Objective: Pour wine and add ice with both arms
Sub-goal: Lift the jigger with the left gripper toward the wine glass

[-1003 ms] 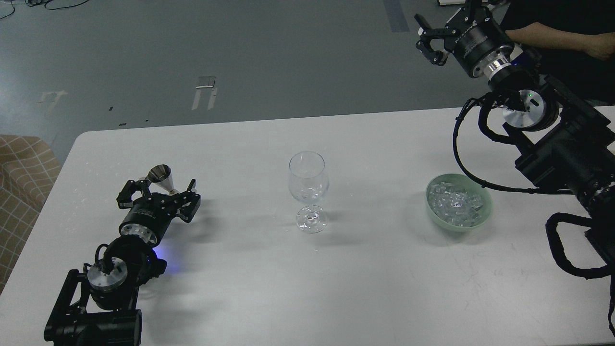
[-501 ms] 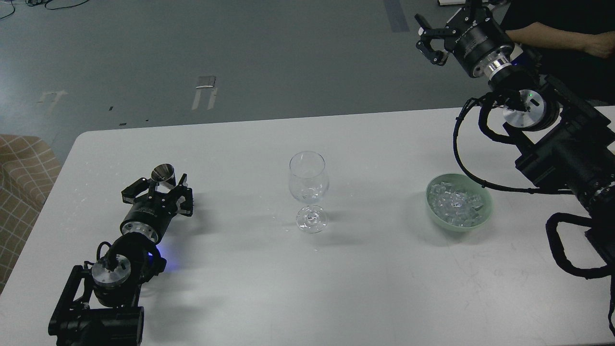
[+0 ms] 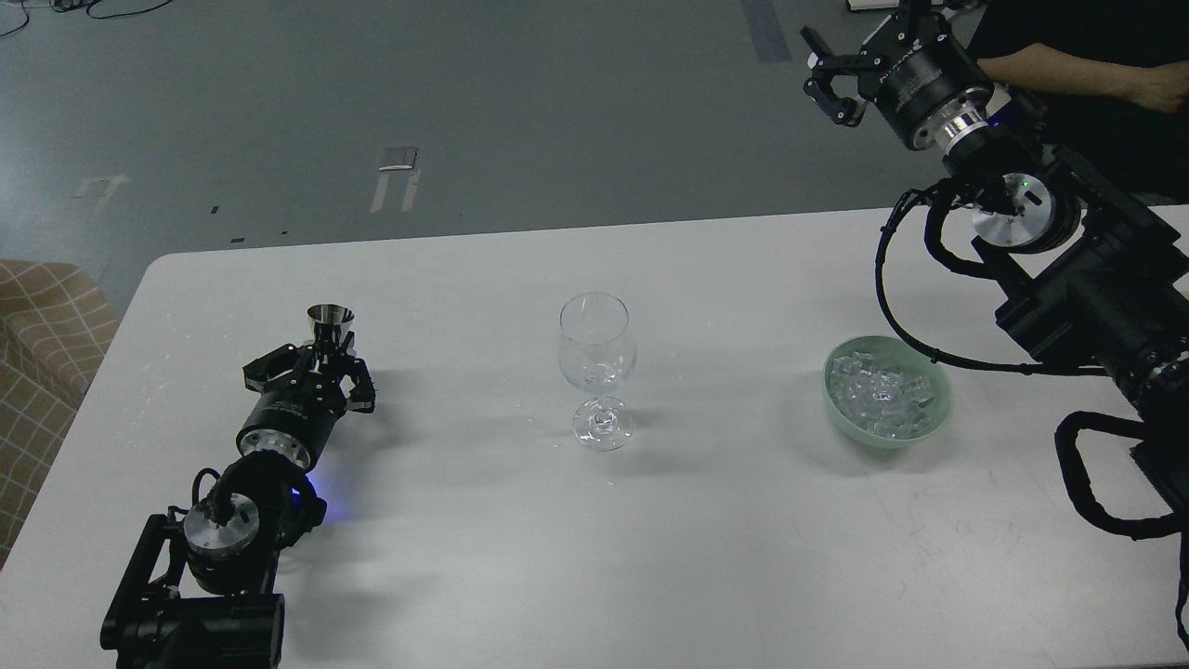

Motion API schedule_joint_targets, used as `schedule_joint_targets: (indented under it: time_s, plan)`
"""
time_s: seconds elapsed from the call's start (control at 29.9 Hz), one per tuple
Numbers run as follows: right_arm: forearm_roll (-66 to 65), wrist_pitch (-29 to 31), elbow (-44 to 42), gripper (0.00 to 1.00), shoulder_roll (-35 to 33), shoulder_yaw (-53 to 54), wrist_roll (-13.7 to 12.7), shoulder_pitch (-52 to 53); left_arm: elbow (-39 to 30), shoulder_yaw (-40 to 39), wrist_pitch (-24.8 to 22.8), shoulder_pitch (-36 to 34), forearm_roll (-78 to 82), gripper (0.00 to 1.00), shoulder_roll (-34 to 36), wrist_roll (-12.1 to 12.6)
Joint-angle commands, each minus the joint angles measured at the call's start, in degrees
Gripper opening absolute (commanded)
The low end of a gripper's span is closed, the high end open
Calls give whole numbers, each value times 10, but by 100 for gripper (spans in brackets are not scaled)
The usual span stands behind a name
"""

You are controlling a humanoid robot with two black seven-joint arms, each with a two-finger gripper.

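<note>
The left gripper (image 3: 320,367) has closed its fingers around the little metal cup (image 3: 331,325) and stood it up. Pouring into the glass (image 3: 596,353) comes next. The right gripper (image 3: 829,79) hangs spread, far right. The ice (image 3: 881,388) waits in the green bowl (image 3: 938,409).

1. I have one view only, from my own head, looking forward and down over the white tabletop (image 3: 706,557).
2. My left arm (image 3: 232,520) comes in at the lower left corner, my right arm (image 3: 1077,307) from the right edge.
3. The near tabletop edge falls below the picture; the far edge crosses about a third of the way down, with grey floor (image 3: 464,93) beyond.
4. The view stands at middle range, taking in nearly the full tabletop width.
</note>
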Motion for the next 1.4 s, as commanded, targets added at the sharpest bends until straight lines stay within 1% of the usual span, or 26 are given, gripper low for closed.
schedule_joint_targets:
  time_s: [0.0,0.1,0.47,0.6,0.77,0.84,0.9,0.97,1.0,1.07,1.17,1.27,1.37]
  plan:
    - [0,0,0,100,1,0,0,-1,0,0,0,-1,-1,4,0,0]
    - [0,0,0,100,2,0,0,0,-1,0,0,-1,-2,0,0,0]
    - [0,0,0,100,0,0,0,1,-17,-1,0,-28,-4,0,0,-2]
    - [0,0,-1,100,0,0,0,0,-28,3,0,-39,-3,0,0,6]
    - [0,0,-1,100,-2,0,0,0,-88,28,10,-38,-2,0,0,18]
    - [0,0,-1,100,-2,0,0,0,-131,44,36,-32,-1,0,10,36]
    - [0,0,-1,100,-1,0,0,0,-165,53,65,-27,0,0,18,49]
    - [0,0,-1,100,-1,0,0,0,-186,57,77,-23,0,0,21,55]
    - [0,0,-1,100,-1,0,0,0,-207,58,83,-18,0,0,23,58]
    - [0,0,-1,100,-1,0,0,0,-239,63,91,-9,0,0,28,64]
    - [0,0,-1,100,-1,0,0,0,-291,83,120,6,1,0,43,69]
    - [0,0,-1,100,-1,0,0,0,-316,100,139,11,1,0,54,76]
    - [0,0,-1,100,-1,0,0,0,-335,114,145,31,3,0,61,79]
